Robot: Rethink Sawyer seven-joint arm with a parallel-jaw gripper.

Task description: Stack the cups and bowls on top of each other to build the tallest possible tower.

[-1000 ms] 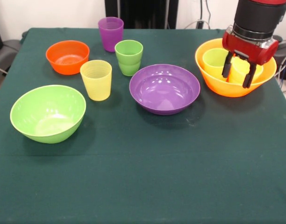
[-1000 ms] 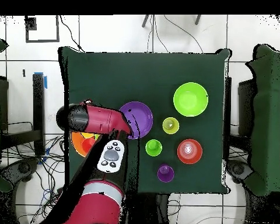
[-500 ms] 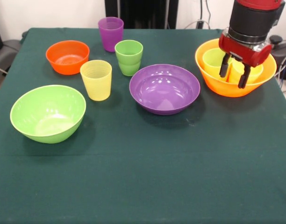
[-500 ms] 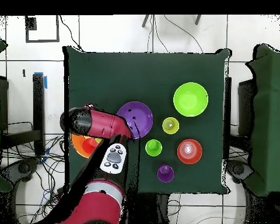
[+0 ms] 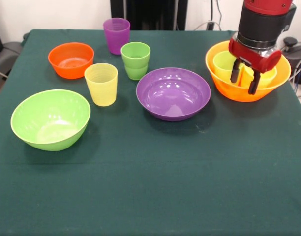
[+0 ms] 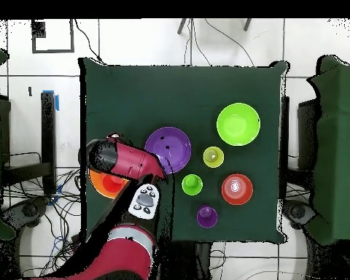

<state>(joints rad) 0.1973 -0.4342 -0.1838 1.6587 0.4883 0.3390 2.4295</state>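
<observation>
The largest yellow-orange bowl [image 5: 237, 92] stands at the right, but at the left in the overhead view [image 6: 98, 187]. It holds a lime green cup [image 5: 223, 64] and a yellow cup [image 5: 264, 75], both upright. My gripper [image 5: 244, 79] hangs over this bowl, open and empty, its tips at the gap between the two cups. The wide purple bowl [image 5: 173, 93] is at the centre, the deep lime green bowl [image 5: 50, 119] at the front left, and the small orange bowl [image 5: 71, 59] at the far left. A purple cup [image 5: 116, 35], nested green cups [image 5: 135, 60] and a pale yellow cup [image 5: 101, 84] stand upright between them.
The table [image 5: 150, 187] has a dark green cloth. In the overhead view my arm [image 6: 127, 159] covers most of the yellow-orange bowl and hides the gripper. Cables lie on the floor [image 6: 54, 197] beside the table.
My gripper has shifted a little to the left and back over the yellow-orange bowl, staying open. The cups and bowls have not moved.
</observation>
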